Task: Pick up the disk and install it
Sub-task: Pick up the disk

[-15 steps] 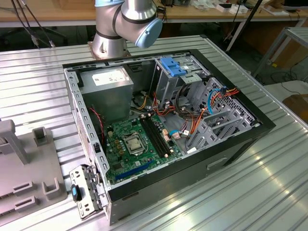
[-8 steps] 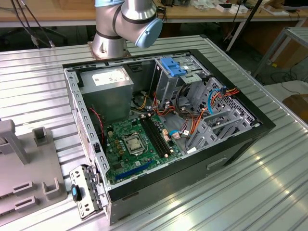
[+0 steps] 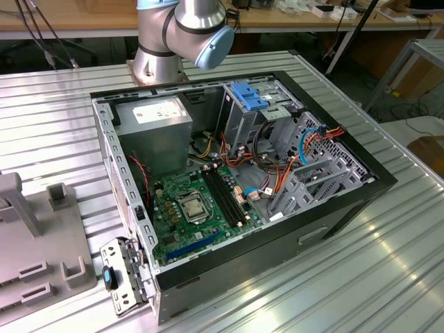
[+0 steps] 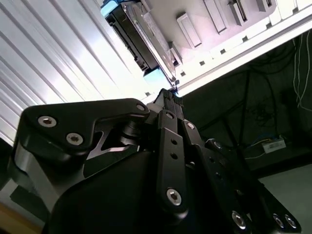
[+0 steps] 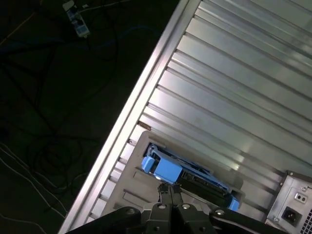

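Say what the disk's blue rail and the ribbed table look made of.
The disk: its rail is a bright, even, matte blue with moulded edges, likely plastic. The table: silvery ribbed slats with streaky reflections, probably bare aluminium.

Ribbed aluminium table (image 3: 388, 277) caught hard glare (bright stripes in both wrist views). Wooden workbench (image 3: 69, 21) ran along the back, cables (image 3: 41, 41) hanging below it. Metal frame (image 3: 416, 62) stood at the exterior view's right. Floor (image 5: 58, 97) was dark, with loose leads (image 5: 29, 161) and a power strip (image 5: 78, 24) on it
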`<action>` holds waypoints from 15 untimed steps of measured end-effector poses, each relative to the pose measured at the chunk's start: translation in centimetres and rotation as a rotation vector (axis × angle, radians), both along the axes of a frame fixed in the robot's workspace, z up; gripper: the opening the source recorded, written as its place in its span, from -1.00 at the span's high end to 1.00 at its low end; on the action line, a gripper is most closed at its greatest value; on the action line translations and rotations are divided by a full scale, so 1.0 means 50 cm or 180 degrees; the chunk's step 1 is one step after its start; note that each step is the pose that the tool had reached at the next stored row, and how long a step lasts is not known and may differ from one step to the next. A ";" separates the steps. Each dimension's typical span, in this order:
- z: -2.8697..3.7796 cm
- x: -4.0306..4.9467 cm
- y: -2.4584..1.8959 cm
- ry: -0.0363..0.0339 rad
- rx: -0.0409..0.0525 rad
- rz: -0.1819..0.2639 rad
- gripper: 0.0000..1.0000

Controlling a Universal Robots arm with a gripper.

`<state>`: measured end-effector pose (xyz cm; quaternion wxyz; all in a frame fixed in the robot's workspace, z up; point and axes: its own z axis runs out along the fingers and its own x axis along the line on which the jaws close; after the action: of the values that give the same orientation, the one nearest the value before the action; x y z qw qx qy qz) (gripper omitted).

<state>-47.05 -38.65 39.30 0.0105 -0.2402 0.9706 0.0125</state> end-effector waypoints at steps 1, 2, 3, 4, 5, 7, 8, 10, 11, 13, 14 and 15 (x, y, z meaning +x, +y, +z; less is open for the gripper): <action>0.000 0.000 0.0000 0.0000 0.0000 0.0036 0.79; 0.000 0.000 0.0000 0.0000 0.0000 0.0063 0.79; 0.000 0.000 -0.0001 0.0000 0.0000 0.0115 0.79; 0.000 0.000 -0.0002 0.0000 0.0000 0.0191 0.79; 0.000 0.000 -0.0002 0.0000 0.0000 0.0231 0.79; 0.000 0.000 -0.0003 0.0000 0.0000 0.0321 0.79; 0.000 0.000 -0.0003 0.0000 0.0000 0.0353 0.79; 0.000 0.000 -0.0003 0.0000 0.0000 0.0408 0.79; 0.000 0.000 -0.0003 0.0000 0.0000 0.0439 0.79; 0.000 0.000 -0.0004 0.0000 0.0000 0.0534 0.79; 0.000 0.000 -0.0003 0.0000 0.0000 0.0585 0.79; 0.000 0.000 -0.0003 0.0000 0.0000 0.0613 0.79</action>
<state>-47.06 -38.67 39.30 0.0093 -0.3324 0.9430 0.0135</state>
